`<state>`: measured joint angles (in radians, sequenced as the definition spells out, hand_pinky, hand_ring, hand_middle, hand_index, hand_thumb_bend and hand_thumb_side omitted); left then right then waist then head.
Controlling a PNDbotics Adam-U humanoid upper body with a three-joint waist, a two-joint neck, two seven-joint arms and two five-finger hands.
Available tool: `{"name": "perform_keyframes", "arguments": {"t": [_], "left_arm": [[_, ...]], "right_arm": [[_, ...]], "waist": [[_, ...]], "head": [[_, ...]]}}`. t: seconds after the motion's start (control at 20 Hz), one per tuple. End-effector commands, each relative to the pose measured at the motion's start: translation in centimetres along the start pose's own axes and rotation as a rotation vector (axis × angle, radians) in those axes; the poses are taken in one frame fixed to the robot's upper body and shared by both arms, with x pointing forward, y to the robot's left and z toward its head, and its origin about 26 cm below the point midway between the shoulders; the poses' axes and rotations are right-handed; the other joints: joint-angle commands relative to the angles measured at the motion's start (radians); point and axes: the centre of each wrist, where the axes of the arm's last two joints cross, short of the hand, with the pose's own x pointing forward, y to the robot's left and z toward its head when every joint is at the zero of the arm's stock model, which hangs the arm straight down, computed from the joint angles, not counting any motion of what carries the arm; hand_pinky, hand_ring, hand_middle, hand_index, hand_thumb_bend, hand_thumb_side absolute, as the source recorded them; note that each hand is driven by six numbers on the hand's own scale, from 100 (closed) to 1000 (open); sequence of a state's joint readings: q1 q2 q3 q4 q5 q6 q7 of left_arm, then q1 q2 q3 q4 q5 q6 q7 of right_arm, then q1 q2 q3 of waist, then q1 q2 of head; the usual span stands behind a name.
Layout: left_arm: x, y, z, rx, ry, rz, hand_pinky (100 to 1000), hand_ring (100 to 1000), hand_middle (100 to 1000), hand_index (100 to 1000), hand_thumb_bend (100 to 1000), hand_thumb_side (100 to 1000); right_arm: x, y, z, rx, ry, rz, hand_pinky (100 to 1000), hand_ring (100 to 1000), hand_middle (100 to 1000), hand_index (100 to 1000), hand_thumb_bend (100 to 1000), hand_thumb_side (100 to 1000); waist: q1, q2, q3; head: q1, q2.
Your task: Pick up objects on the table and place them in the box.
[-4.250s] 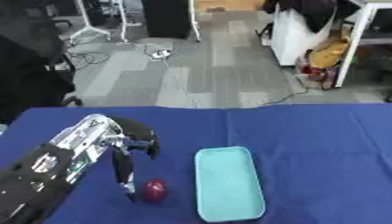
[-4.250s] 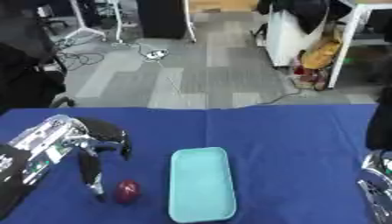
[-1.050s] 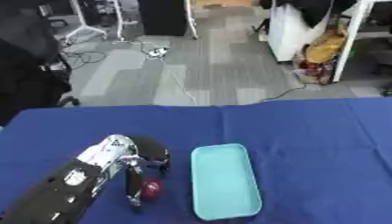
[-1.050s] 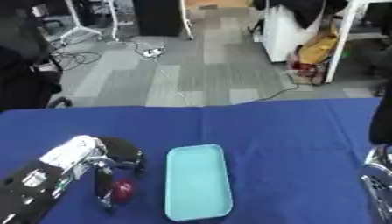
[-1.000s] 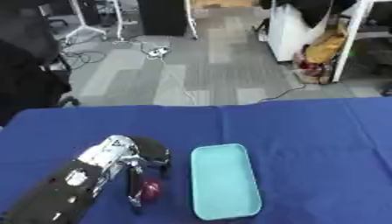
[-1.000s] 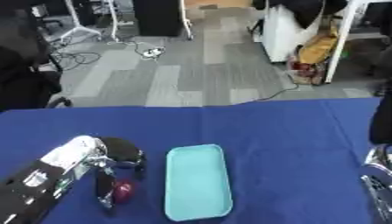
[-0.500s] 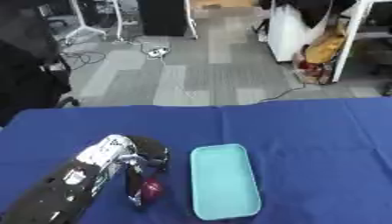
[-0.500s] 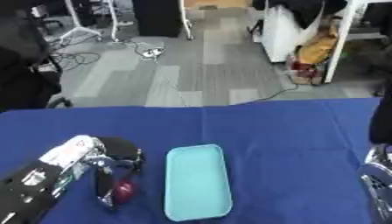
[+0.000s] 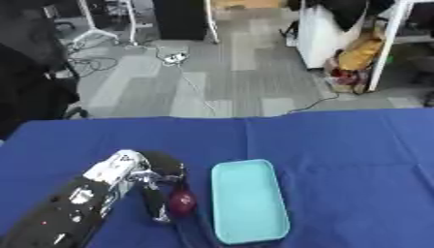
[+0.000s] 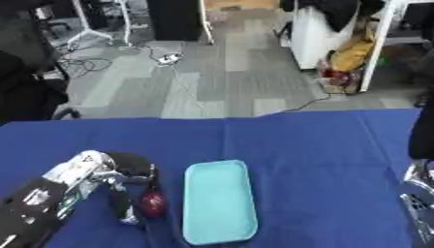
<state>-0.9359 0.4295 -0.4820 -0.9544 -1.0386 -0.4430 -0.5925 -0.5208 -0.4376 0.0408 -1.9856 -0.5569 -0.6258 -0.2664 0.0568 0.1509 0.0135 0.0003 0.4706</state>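
A small dark red round object (image 9: 181,203) sits between the curled fingers of my left hand (image 9: 140,177), low on the blue table left of centre. The fingers (image 9: 157,209) close round it from the left and from above. It sits just left of the light turquoise box (image 9: 247,174), a shallow oblong tray lying lengthwise, and a shadow falls on the cloth beneath it. My right hand (image 10: 418,198) shows only as a silver and black part at the right edge of the right eye view.
The blue tablecloth (image 9: 339,145) spreads wide to the right of the box and behind it. Beyond the far table edge lie grey floor, cables, a white cabinet and bags.
My left hand has closed round the red object and shifted it slightly right, nearer the box. The right hand has stayed put.
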Motion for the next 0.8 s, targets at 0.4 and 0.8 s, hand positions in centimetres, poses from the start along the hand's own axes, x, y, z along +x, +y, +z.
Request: {"name": "perform_keyframes", "arguments": {"t": [0.4, 0.8], "left_arm": [[-0.2, 3.3, 1.6, -0.067, 0.027, -0.004, 100, 292, 437, 648, 510, 885], [1.0, 3.2, 0.6, 0.009, 0.03, -0.089, 100, 231, 350, 590, 633, 600]], "right_arm": [[0.3, 0.3, -0.6, 0.018, -0.018, -0.011, 349, 454, 524, 647, 100, 1000], [0.3, 0.4, -0.7, 0.017, -0.02, -0.016, 349, 454, 523, 647, 100, 1000]], "waist": [[-0.003, -0.016, -0.001], [-0.003, -0.015, -0.005]], "head": [[0.004, -0.006], [0.008, -0.009]]}}
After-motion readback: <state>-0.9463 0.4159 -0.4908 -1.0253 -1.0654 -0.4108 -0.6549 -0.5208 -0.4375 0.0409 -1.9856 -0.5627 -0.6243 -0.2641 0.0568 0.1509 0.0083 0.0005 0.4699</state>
